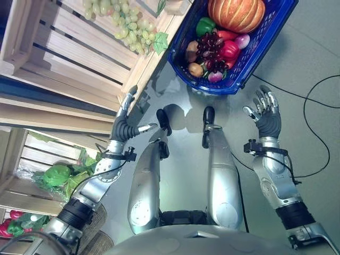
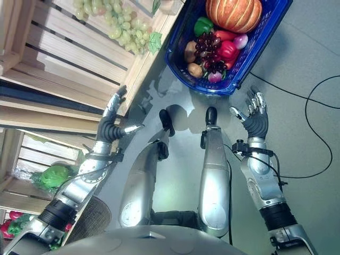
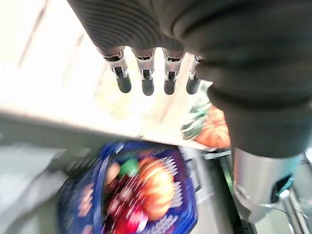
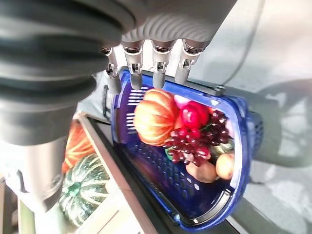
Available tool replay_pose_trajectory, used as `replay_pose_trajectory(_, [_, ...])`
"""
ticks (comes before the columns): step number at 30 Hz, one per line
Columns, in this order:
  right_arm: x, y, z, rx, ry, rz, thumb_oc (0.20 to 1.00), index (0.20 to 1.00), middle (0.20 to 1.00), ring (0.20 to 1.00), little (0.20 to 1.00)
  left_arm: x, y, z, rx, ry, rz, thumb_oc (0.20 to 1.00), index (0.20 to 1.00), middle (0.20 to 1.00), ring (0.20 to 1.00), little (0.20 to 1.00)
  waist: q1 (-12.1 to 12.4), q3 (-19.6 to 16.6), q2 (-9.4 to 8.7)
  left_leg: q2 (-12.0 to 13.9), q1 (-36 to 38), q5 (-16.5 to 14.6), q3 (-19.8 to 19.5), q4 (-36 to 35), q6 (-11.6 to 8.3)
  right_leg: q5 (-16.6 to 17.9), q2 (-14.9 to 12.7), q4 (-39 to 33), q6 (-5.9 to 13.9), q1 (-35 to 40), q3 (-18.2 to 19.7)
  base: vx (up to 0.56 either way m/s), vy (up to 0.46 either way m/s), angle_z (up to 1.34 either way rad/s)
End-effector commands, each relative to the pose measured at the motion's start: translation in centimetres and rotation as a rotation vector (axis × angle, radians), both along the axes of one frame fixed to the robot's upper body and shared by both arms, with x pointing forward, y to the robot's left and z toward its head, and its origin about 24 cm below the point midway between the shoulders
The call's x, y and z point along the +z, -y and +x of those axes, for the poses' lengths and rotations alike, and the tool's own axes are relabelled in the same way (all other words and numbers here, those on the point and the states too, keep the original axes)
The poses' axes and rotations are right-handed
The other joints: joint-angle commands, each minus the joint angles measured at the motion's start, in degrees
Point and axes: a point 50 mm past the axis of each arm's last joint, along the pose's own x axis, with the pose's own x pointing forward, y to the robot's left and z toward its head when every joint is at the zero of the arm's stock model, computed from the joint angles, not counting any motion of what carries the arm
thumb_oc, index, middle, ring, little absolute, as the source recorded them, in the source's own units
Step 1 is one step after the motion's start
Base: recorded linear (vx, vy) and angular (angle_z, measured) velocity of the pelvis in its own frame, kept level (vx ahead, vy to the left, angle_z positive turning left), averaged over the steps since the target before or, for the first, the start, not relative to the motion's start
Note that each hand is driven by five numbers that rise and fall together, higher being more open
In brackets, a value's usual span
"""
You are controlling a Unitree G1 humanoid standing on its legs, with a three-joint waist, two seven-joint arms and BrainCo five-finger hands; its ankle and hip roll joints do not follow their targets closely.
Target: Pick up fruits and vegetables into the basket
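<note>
Blue basket (image 1: 276, 21) on grey floor (image 1: 319, 53) beside wooden crates (image 1: 79, 58) (both hands spread, empty).

Basket: a blue basket (image 2: 265, 45) is sitting on the grey floor at the upper middle of the frame.
Contents: an orange pumpkin (image 2: 234, 14) is lying at the top, with a green pepper (image 2: 204, 25), dark grapes (image 2: 209, 47) and a red pepper (image 2: 229, 50) below it.
Left hand: the left hand (image 2: 112, 119) is hovering at centre left beside the wooden crate (image 2: 69, 58), fingers straight, holding nothing.
Right hand: the right hand (image 2: 254, 116) is hovering just below the basket, fingers spread, apart from it.
Crate: green grapes (image 2: 122, 29) are lying on its slats at the upper left.
Lower left: a green vegetable (image 2: 56, 175) is lying in a lower crate.
</note>
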Motion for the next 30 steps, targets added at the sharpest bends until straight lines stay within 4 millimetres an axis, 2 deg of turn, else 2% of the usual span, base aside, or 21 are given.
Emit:
replay_pose_trajectory(1, [0.5,0.7,-1.3,0.007,0.045,-0.060,1.000,1.000,1.000,1.000,1.000,2.5,-0.5,-0.8,0.116,0.262,0.126,1.000,1.000,1.000,1.000,1.000,-1.93,-2.75,3.34,-2.37,2.24,-11.27,0.70,6.41,1.12,-0.01,3.09,-6.18,2.31,4.79,-4.15,0.00,0.000,0.00])
replay_pose_trajectory(4, [0.4,0.7,-1.5,0.018,0.030,-0.091,1.000,1.000,1.000,1.000,1.000,4.4,-1.5,-0.1,0.270,0.391,0.243,1.000,1.000,1.000,1.000,1.000,-2.61,-2.75,3.24,-2.50,3.43,-11.11,0.92,6.10,0.97,0.12,3.08,-6.70,2.50,5.81,-3.81,-0.02,0.007,0.00])
replay_pose_trajectory(5, [0.5,0.7,-1.5,0.024,0.038,-0.105,1.000,1.000,1.000,1.000,1.000,5.0,-2.0,0.1,0.334,0.436,0.287,1.000,1.000,1.000,1.000,1.000,-2.85,-2.75,3.16,-2.42,2.72,-9.77,1.71,5.71,1.32,1.60,2.87,-7.33,2.18,5.11,-4.18,-0.05,0.029,0.01])
replay_pose_trajectory(6, [0.5,0.7,-1.7,0.031,0.036,-0.121,1.000,1.000,1.000,1.000,1.000,5.5,-2.6,0.4,0.404,0.460,0.342,1.000,1.000,1.000,1.000,1.000,-3.15,-2.75,3.10,-2.40,3.11,-9.78,1.86,5.65,1.28,1.56,2.86,-7.30,2.22,5.37,-4.03,-0.03,0.036,0.00])
replay_pose_trajectory(9, [0.8,0.6,-2.0,0.059,0.039,-0.185,1.000,1.000,1.000,1.000,1.000,7.2,-4.6,1.4,0.583,0.527,0.471,1.000,1.000,1.000,1.000,1.000,-4.34,-2.75,2.83,-2.25,3.54,-10.04,2.35,6.29,1.18,1.14,2.93,-6.47,2.23,5.47,-3.22,0.07,0.057,-0.06])
replay_pose_trajectory(10, [0.8,0.7,-2.3,0.073,0.034,-0.222,1.000,1.000,1.000,1.000,1.000,7.7,-5.5,1.8,0.642,0.533,0.539,1.000,1.000,1.000,1.000,1.000,-4.96,-2.75,2.86,-2.25,4.66,-11.55,1.96,7.08,0.76,-0.45,3.10,-5.59,2.60,6.40,-2.28,0.06,0.077,-0.08])
replay_pose_trajectory(11, [1.1,0.8,-2.4,0.086,0.042,-0.242,1.000,1.000,1.000,1.000,1.000,8.1,-5.9,1.9,0.686,0.565,0.591,1.000,1.000,1.000,1.000,1.000,-5.40,-2.75,2.77,-2.14,3.64,-10.37,2.81,7.08,1.11,0.83,3.00,-5.69,2.17,5.28,-2.39,0.14,0.093,-0.11])
replay_pose_trajectory(12, [1.1,0.8,-2.6,0.101,0.034,-0.263,1.000,1.000,1.000,1.000,1.000,8.2,-6.3,2.1,0.725,0.579,0.650,1.000,1.000,1.000,1.000,1.000,-5.87,-2.75,2.74,-2.20,4.69,-11.95,2.24,7.80,0.71,-0.85,3.27,-4.83,2.56,6.19,-1.63,0.06,0.071,-0.14])
replay_pose_trajectory(16, [1.5,0.8,-2.6,0.170,0.021,-0.347,1.000,1.000,1.000,1.000,1.000,10.1,-7.7,3.2,0.855,0.630,0.863,1.000,1.000,1.000,1.000,1.000,-7.79,-2.75,2.87,-1.92,4.36,-12.14,3.11,8.75,0.54,-1.11,3.64,-3.66,2.49,5.16,-0.12,0.08,0.090,-0.10])
replay_pose_trajectory(20, [1.6,0.7,-2.4,0.236,0.002,-0.420,1.000,1.000,1.000,1.000,1.000,11.5,-8.4,4.7,0.942,0.624,1.030,1.000,1.000,1.000,1.000,1.000,-9.64,-2.75,2.96,-1.66,3.61,-12.40,4.29,9.80,0.55,-1.30,4.12,-2.52,2.37,3.62,1.58,0.06,0.096,-0.19])
replay_pose_trajectory(23, [1.6,0.5,-2.1,0.277,-0.013,-0.476,1.000,1.000,1.000,1.000,1.000,11.9,-8.2,5.8,0.938,0.606,1.104,1.000,1.000,1.000,1.000,1.000,-10.63,-2.75,3.25,-1.52,2.80,-12.68,4.92,10.70,0.68,-1.25,4.42,-1.75,2.37,2.32,2.82,0.07,0.084,-0.28])
replay_pose_trajectory(30, [2.1,0.3,-1.3,0.330,-0.037,-0.519,1.000,1.000,1.000,1.000,1.000,11.6,-8.5,8.8,0.895,0.400,1.256,1.000,1.000,1.000,1.000,1.000,-12.86,-2.75,3.75,-1.37,0.94,-12.74,6.25,11.59,0.66,-1.24,5.21,-0.14,2.46,-0.67,4.93,0.06,0.078,-0.14])
